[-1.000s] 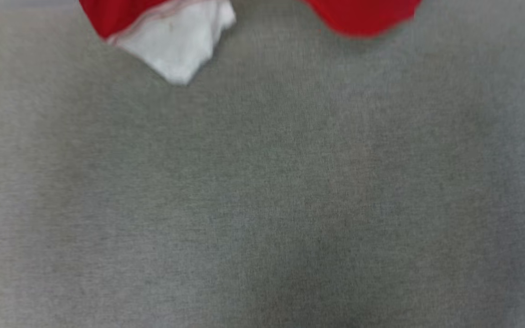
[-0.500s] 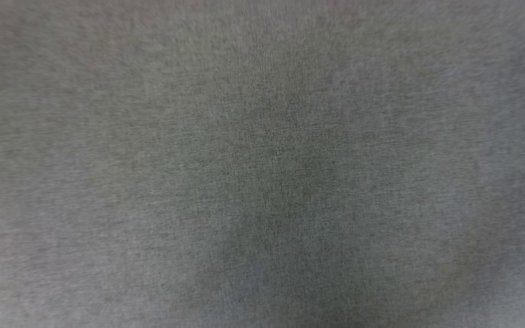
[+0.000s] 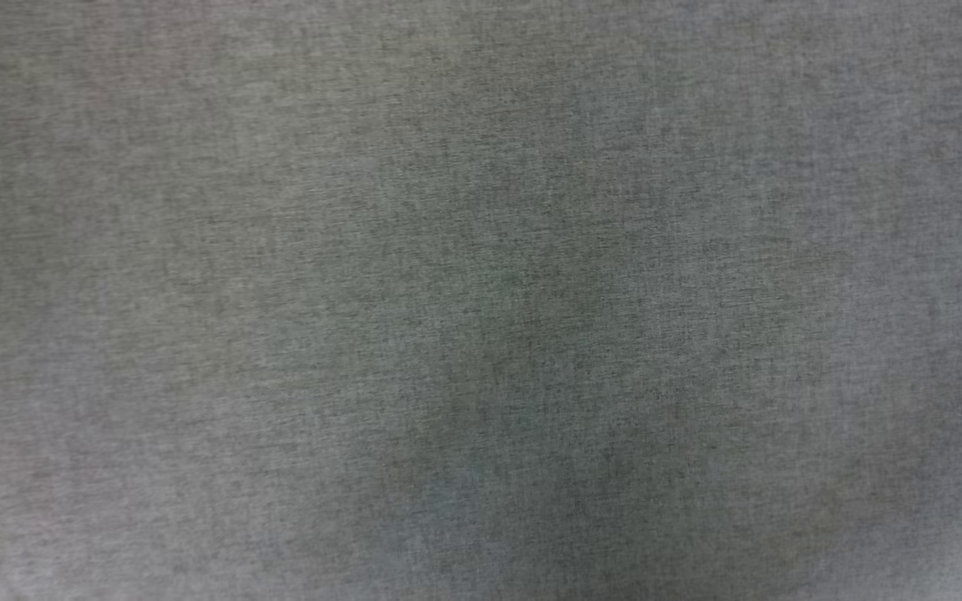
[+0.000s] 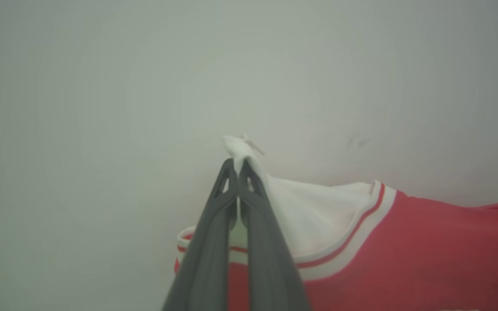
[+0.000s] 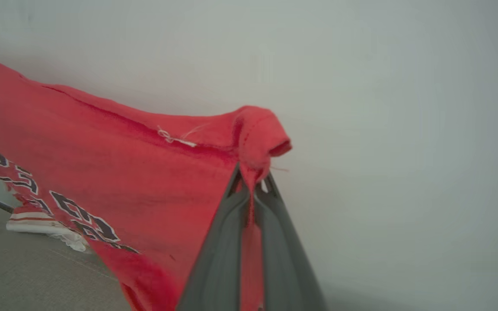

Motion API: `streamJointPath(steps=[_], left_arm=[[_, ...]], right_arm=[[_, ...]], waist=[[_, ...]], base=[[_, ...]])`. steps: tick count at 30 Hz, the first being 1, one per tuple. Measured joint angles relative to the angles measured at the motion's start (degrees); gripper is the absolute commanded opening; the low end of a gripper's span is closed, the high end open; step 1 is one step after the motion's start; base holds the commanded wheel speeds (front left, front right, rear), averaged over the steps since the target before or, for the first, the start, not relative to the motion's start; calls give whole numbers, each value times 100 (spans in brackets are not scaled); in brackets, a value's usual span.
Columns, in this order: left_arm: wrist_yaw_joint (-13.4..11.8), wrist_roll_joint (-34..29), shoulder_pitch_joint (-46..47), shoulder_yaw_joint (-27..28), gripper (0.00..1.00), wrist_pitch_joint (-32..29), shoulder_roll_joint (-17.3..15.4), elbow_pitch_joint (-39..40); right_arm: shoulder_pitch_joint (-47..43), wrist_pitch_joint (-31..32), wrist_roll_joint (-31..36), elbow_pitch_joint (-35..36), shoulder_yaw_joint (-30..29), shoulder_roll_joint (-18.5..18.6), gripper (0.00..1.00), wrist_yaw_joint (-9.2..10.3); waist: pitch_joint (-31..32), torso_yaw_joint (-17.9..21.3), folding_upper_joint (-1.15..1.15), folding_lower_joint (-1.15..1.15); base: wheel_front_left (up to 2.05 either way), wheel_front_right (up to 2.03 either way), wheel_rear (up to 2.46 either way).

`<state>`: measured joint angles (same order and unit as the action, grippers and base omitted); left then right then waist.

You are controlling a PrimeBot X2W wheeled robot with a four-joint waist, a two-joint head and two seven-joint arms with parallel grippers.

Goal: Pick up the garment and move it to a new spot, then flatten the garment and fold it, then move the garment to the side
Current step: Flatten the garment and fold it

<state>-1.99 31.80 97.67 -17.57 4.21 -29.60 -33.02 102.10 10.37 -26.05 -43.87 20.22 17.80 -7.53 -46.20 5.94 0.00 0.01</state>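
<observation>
The shirt [image 4: 404, 250] is stretched left to right. My left gripper [image 4: 237, 164] is clenched on its white sleeve [image 4: 309, 207] tip, my right gripper [image 5: 252, 177] on a red corner.

Head camera looks down on grey cloth [image 3: 197, 250]; wrists share garment [image 4: 404, 250].

- Left gripper [image 4: 237, 167]: its 2 long dark fingers [image 4: 205, 263] rise from the bottom edge of the left wrist view and meet at the tips, pinched on a white sleeve corner of the garment [image 4: 404, 250].
- Right gripper [image 5: 252, 180]: its 2 dark fingers [image 5: 218, 263] converge the same way in the right wrist view, clamped on a bunched red edge of the garment, with a strip of cloth caught between them.
</observation>
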Motion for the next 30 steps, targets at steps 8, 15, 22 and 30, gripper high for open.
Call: streamJointPath(steps=[8,15,22,30], left_arm=[[258,406,-988,115,0,501,255,-355],[506,794,-2637,154,0,829,432,-376],[442,1112,-4948,278,0,959,439,159],[-103,1449,-7682,466,0,886,292,1445]], right_arm=[[-572,-392,-519,-406,552,92,0,0],[-2129,-621,-1107,-211,1013,383,0,0],[-4191,-733,-1616,233,1252,656,0,-1],[-6247,-721,-2012,755,1217,837,0,-3]], waist=[[339,-164,0,0],[1091,-353,0,-1],[2147,-475,0,-2],[3297,-512,0,-3]], base=[[0,0,0],[0,0,0],[0,0,0],[0,0,0]])
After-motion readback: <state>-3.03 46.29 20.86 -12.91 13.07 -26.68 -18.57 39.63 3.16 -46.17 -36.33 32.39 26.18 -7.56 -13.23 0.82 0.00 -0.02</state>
